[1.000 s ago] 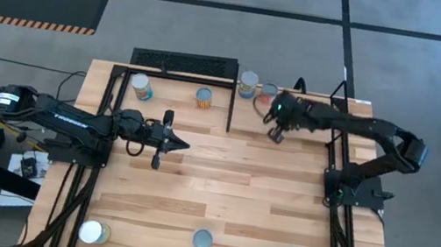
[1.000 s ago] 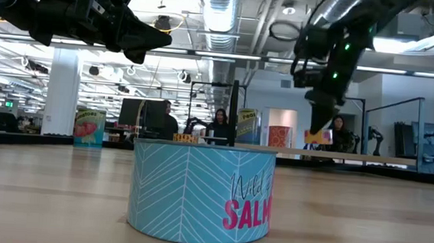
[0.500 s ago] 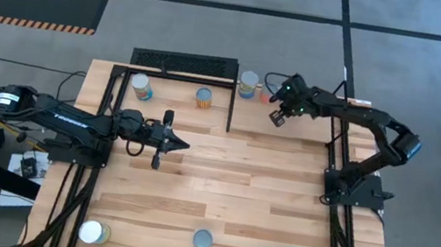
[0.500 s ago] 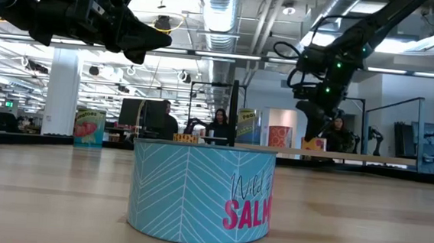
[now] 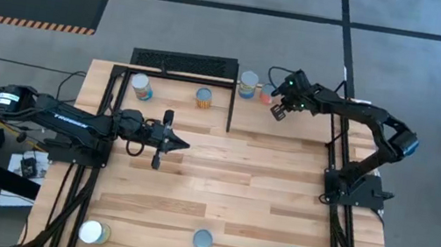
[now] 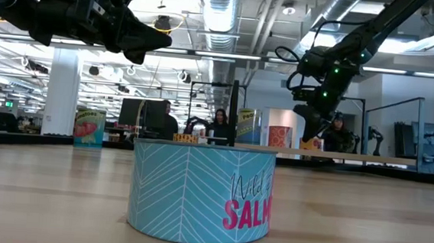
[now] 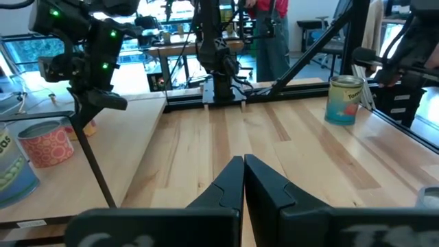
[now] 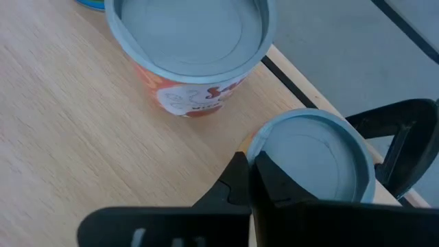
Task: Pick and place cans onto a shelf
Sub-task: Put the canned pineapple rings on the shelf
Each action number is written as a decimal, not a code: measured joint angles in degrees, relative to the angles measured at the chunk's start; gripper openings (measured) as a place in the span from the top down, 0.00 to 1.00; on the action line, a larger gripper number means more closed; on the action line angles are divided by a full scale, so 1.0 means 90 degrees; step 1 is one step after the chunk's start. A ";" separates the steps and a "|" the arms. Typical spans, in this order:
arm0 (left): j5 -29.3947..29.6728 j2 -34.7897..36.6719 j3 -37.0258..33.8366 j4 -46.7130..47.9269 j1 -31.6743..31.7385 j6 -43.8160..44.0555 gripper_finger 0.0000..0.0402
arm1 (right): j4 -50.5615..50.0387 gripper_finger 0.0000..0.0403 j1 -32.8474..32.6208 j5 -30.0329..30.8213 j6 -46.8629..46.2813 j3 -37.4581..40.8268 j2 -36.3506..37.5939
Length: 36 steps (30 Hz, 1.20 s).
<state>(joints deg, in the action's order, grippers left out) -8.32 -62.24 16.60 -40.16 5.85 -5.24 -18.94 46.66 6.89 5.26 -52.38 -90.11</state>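
Right hand hovering closed, empty, above two cans beside shelf. Left hand waiting closed mid-surface. Risking tin knocked over: closed fingers descending onto lid.

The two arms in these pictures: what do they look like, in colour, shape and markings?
Both arms are black and slim, built of jointed segments. The left arm bears white lettering along its side, and the left gripper tapers to a narrow point. The right arm has a blue patch at its elbow, and green lights glow near the right gripper.
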 joint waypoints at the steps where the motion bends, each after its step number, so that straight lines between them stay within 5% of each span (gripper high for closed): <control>1: -0.0001 0.0000 0.0000 0.0000 0.0000 0.0001 1.00 | 0.0033 0.98 -0.0001 0.0007 0.0013 0.0000 0.0000; 22: -0.0003 0.0000 0.0000 0.0002 0.0000 0.0037 1.00 | 0.0158 0.97 0.0019 0.0268 0.0023 0.0019 0.0019; 36: -0.0009 -0.0002 0.0000 0.0000 -0.0002 0.0037 1.00 | 0.0166 0.87 0.0087 0.0259 -0.0083 0.0024 0.0019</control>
<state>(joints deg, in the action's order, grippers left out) -8.40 -62.25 16.60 -40.16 5.82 -4.91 -17.44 47.44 9.22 4.51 -52.16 -89.93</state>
